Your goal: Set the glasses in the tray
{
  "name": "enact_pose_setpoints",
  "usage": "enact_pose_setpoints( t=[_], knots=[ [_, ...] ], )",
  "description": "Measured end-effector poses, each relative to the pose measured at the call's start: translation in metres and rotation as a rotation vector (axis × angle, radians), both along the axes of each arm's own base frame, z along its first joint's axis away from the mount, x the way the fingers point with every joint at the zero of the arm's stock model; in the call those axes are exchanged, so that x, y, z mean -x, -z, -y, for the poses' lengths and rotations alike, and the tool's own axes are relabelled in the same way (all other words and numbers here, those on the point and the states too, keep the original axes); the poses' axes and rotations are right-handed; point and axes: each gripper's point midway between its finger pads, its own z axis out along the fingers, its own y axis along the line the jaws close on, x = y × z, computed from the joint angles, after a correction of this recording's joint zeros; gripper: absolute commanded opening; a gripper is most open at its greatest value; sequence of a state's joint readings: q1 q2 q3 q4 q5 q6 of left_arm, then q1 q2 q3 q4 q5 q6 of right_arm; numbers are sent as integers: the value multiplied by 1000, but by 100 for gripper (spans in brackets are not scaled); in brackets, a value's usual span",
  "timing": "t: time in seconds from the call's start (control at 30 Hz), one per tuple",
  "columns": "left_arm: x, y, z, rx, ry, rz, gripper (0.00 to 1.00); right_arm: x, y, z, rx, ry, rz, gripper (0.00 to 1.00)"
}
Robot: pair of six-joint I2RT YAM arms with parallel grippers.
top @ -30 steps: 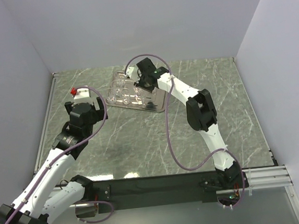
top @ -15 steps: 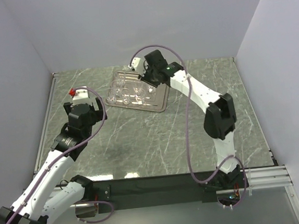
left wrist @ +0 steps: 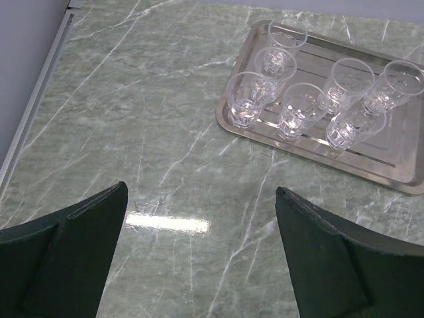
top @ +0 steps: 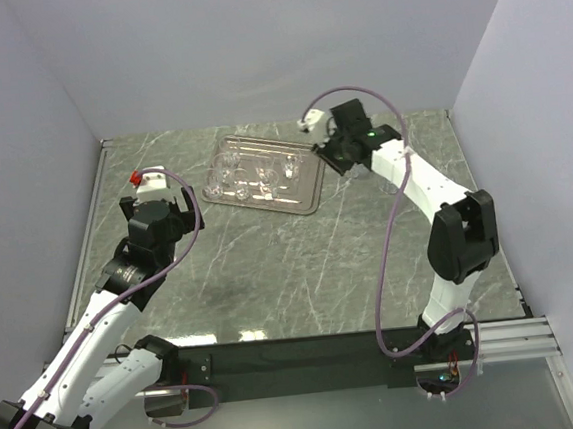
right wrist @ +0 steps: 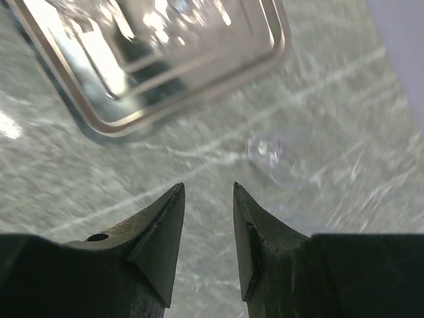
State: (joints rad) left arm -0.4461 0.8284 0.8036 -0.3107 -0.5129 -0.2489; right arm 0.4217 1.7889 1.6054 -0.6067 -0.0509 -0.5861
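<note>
The silver tray lies at the back middle of the table. Several clear glasses stand upright in it. The left wrist view shows them in the tray. Two more clear glasses rest on the table just past the tray's corner, ahead and right of my right gripper, which is open, empty and apart from them. In the top view my right gripper is at the tray's right end. My left gripper is wide open and empty, left of the tray.
A metal rail runs along the table's left edge, and grey walls close in the left, back and right. The black base bar lies along the near edge.
My right gripper has moved from over the tray's middle to the right, past the tray's right end. The left arm has barely moved.
</note>
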Motion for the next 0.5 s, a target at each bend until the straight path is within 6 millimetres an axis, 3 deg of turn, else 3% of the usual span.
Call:
enact_pose_setpoints(
  t=[0.17, 0.33, 0.5],
  knots=[
    [0, 1, 0, 0, 0, -1, 99, -5, 11, 63, -62, 162, -60, 43],
    [0, 1, 0, 0, 0, -1, 100, -11, 14, 112, -137, 319, -97, 43],
    [0, 1, 0, -1, 1, -2, 100, -13, 29, 145, -175, 435, -150, 43]
  ],
)
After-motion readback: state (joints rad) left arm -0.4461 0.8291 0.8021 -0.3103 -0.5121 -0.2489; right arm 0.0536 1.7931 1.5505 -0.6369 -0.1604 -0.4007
